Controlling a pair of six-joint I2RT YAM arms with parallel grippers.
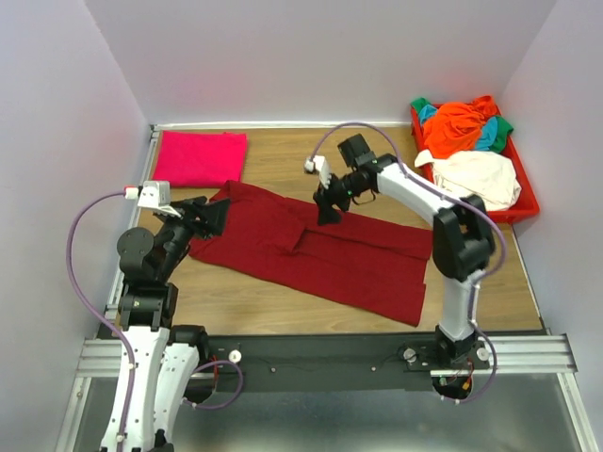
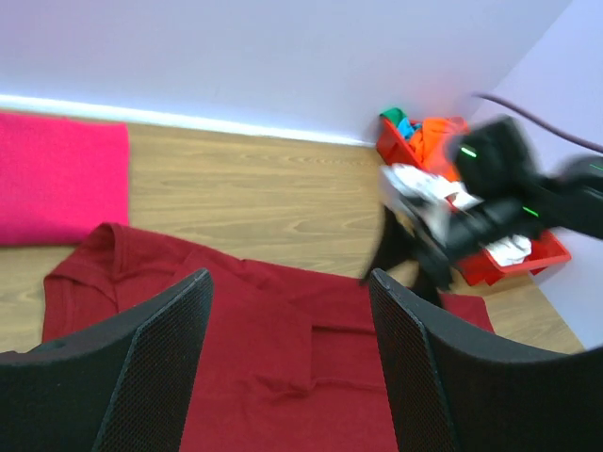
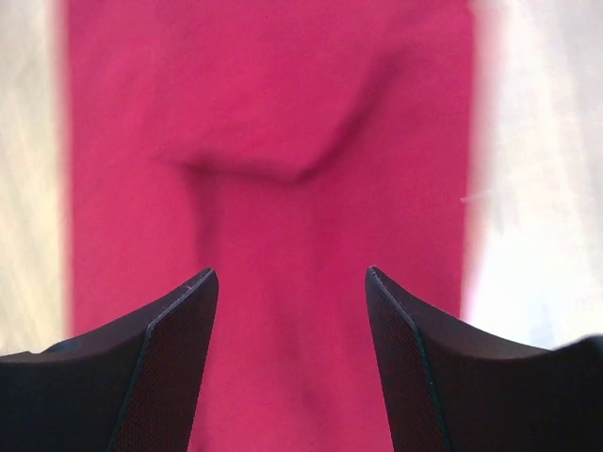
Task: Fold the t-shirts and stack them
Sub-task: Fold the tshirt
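Note:
A large maroon t-shirt [image 1: 320, 252] lies partly folded across the middle of the table, with a folded flap near its centre. It also shows in the left wrist view [image 2: 283, 358] and fills the right wrist view [image 3: 273, 188]. A folded magenta-pink t-shirt [image 1: 200, 157] lies at the back left and shows in the left wrist view [image 2: 57, 179]. My left gripper [image 1: 215, 217] is open and empty above the maroon shirt's left edge. My right gripper [image 1: 330, 211] is open and empty just above the shirt's upper middle.
A red plastic tray [image 1: 524, 198] at the back right holds a heap of orange [image 1: 462, 127], cream [image 1: 480, 177], green and teal shirts. White walls close in the table at the back and both sides. Bare wood [image 1: 283, 155] lies between the pink shirt and the tray.

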